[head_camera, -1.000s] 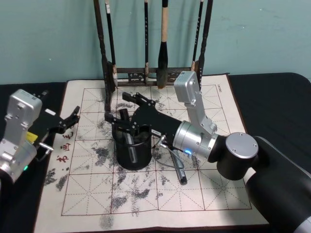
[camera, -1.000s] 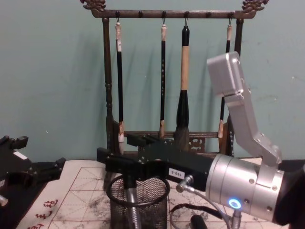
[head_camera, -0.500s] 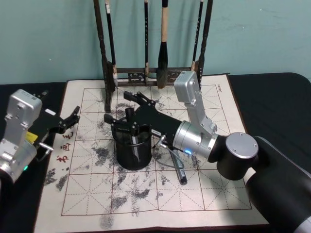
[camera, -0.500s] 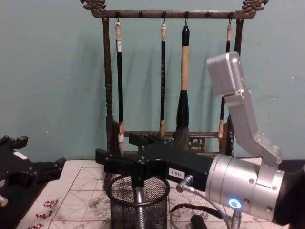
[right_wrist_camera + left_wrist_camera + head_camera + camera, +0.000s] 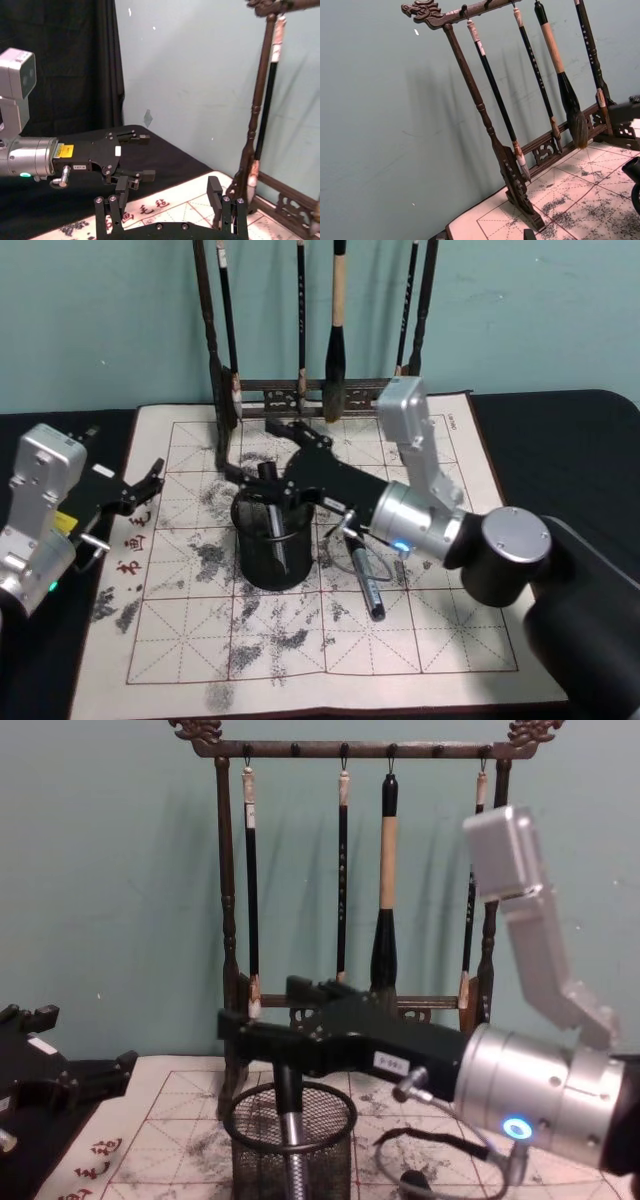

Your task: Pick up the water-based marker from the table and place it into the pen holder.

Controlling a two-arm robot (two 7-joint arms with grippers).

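The right claw [image 5: 255, 452] hangs directly over the mouth of the pen holder [image 5: 250, 562]. Its fingers [image 5: 216, 192] are spread wide with nothing between them. Just under the claw the water-based marker [image 5: 271, 506] stands inside the holder, silver barrel down in the mesh and black cap up. The cap rises a little above the rim, into the space below the claw's palm and close to the nearer finger. Whether cap and finger touch I cannot tell from these angles.

That is the relation the next move depends on. The marker's long axis runs close to upright, leaning slightly against the holder's wall, and it points almost straight at the claw above it. As I judge it, the placing is done and what remains is a clean withdrawal. A straight rise would clear the cap, while a sideways pull could catch it and tip the light mesh cup.

The holder sits on the ink-stained calligraphy mat [image 5: 420, 640] spread over the dark worktop [image 5: 560, 440]. A dark pen [image 5: 367, 588] lies flat on the mat just to the holder's right. The wooden brush rack [image 5: 310, 390] stands behind. The left claw [image 5: 148, 485] is parked over the mat's left edge with its fingers apart, well away from the holder, so the right arm is the nearer one.
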